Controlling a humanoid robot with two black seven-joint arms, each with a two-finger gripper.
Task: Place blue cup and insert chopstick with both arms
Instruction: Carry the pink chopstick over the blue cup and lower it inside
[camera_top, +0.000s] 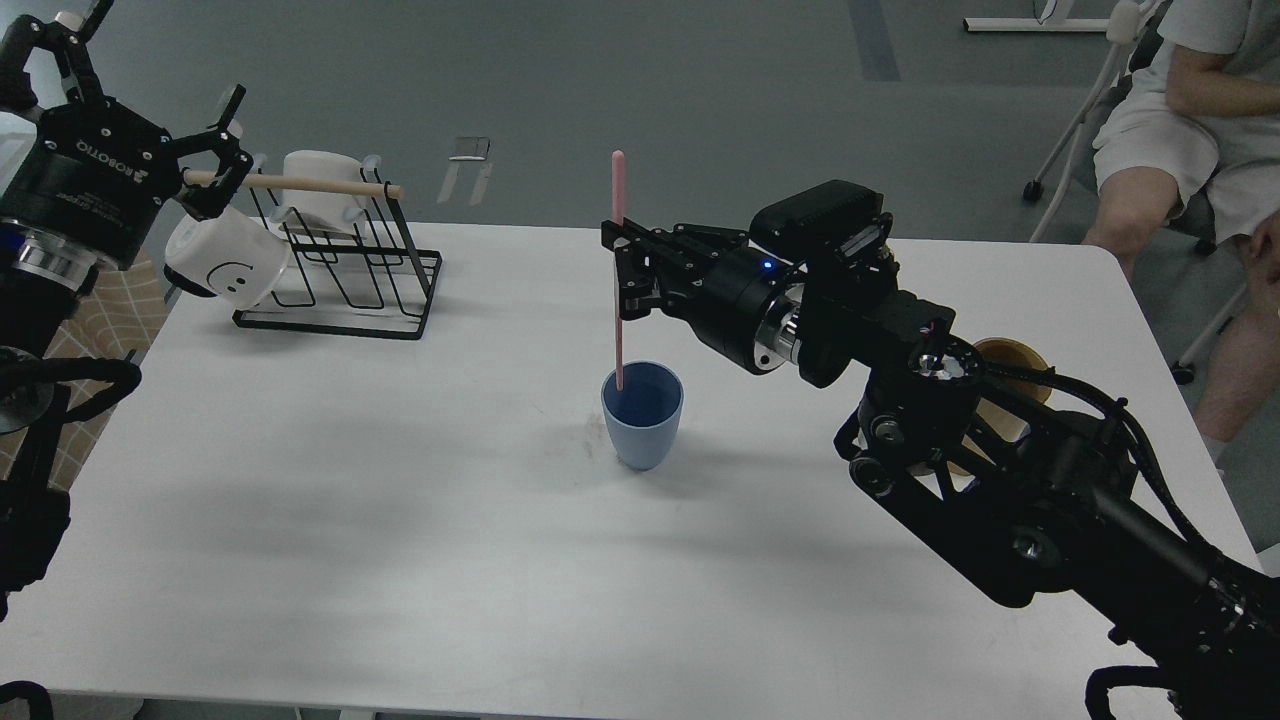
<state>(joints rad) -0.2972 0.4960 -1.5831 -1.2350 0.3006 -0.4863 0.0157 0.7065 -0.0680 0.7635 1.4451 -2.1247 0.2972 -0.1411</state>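
The blue cup (643, 428) stands upright near the middle of the white table (400, 500). The pink chopstick (618, 190) is held upright, and its lower end dips into the cup's mouth at the far left rim. My right gripper (620, 268) reaches in from the right and is shut on the stick around its middle, above the cup. My left gripper (160, 60) is raised at the far left with its fingers spread wide and empty, next to the rack's wooden rod and well away from the cup.
A black wire rack (345, 275) with a wooden rod (300, 184) stands at the back left, holding a white smiley-face mug (225, 265) and another white mug (320, 178). A tan wooden holder (1015, 362) sits behind my right arm. A seated person (1190, 130) is at the far right.
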